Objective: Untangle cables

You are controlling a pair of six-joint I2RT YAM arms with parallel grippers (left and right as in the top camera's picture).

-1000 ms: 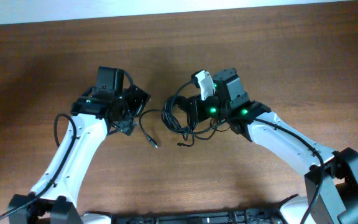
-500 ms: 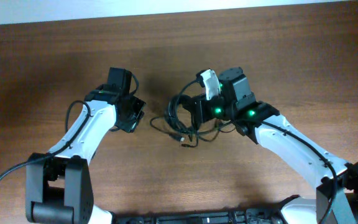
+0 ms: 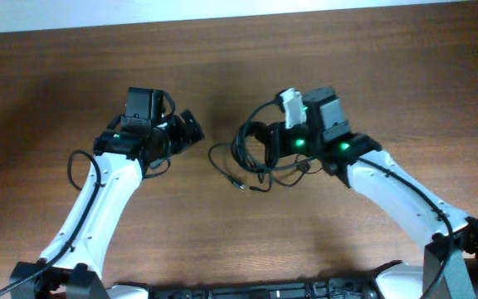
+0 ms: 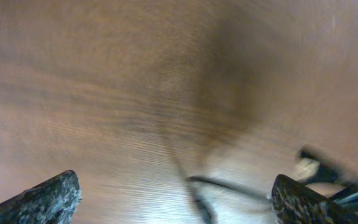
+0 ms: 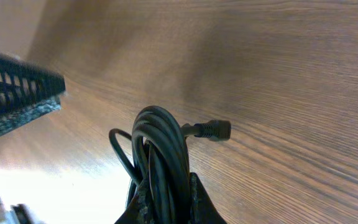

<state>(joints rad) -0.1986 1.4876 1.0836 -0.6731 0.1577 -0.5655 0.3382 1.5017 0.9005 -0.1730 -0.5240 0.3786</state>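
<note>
- Well, the black two-finger right gripper [image 5: 166,188] is clenched on a bundle of thin, flexible black cables [image 5: 162,146]; its wrist view shows the 2 fingers [image 5: 196,200] pressing the coil from either side at the bottom of the picture
- The cables stand between those fingers as a tight upright loop of several strands, with 1 thinner strand bowing out on the loop's left side
- A small black plug end [image 5: 214,130] juts out of the loop near its top and points right over the wood
- Seen from above, the bundle sits near the middle of the brown wooden table [image 3: 239,241], right at the tip of the right gripper
- A few loose strands [image 3: 221,164] trail from the coil to the left and toward the robot's base, and 2 cable ends lie on the wood just below the coil
- The black left gripper [image 3: 187,129] is released and grasps nothing; its wrist view shows 2 speckled fingertips [image 4: 50,198] far apart at the lower corners
- It sits to the left of the bundle, apart from it and pointing toward it
- That wrist view is blurred: a dark strand crosses low between the fingertips and more dark cable shows by the right one, but I cannot tell which cable is which
- A white block [image 3: 290,106] sits on top of the right arm just behind the coil
</note>
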